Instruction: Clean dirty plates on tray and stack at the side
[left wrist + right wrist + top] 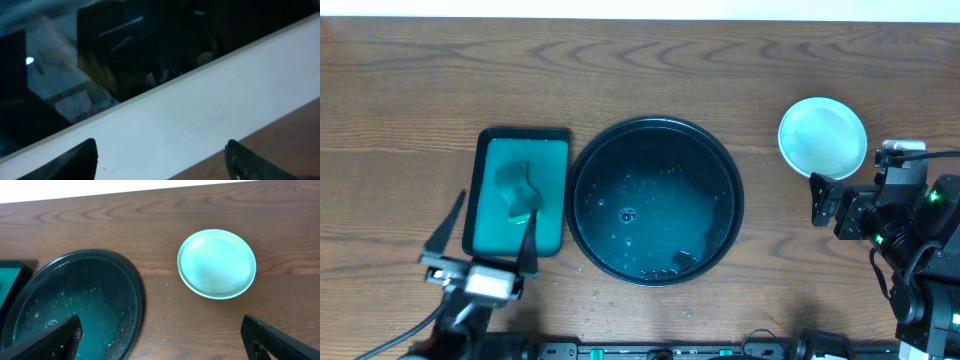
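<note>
Though wet inside, the big plate is right by the tray, the small one well apart.

Nope, nothing readable from where I'm standing. No text, labels, brand names or numbers that I can make out in any of the views.
</note>
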You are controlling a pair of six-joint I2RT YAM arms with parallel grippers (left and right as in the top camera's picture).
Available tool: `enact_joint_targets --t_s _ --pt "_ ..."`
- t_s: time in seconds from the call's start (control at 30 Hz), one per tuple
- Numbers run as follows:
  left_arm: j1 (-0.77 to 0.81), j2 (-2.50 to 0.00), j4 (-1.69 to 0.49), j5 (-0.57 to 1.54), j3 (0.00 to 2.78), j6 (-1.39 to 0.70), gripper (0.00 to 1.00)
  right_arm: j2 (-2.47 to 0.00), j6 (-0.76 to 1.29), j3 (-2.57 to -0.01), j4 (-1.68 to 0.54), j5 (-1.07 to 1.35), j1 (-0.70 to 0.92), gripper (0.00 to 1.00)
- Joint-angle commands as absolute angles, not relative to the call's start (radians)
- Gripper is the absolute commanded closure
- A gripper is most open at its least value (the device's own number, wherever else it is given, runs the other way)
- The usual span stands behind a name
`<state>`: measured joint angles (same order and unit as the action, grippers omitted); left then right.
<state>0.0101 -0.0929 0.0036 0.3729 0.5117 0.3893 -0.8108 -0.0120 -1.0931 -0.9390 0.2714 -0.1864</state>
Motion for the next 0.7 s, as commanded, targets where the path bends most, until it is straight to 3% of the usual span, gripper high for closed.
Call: enact_joint_targets --t_s 0.0,0.67 --pt "-0.010 -0.036 0.060 0.450 0.403 0.403 0.19 -0.810 -0.020 -1.096 -0.940 0.266 -0.182 0.01" --pt "-0.011 -0.002 0.328 0.464 0.006 0.353 0.19 -0.810 -0.020 -1.096 -0.939 0.266 -0.182 0.01"
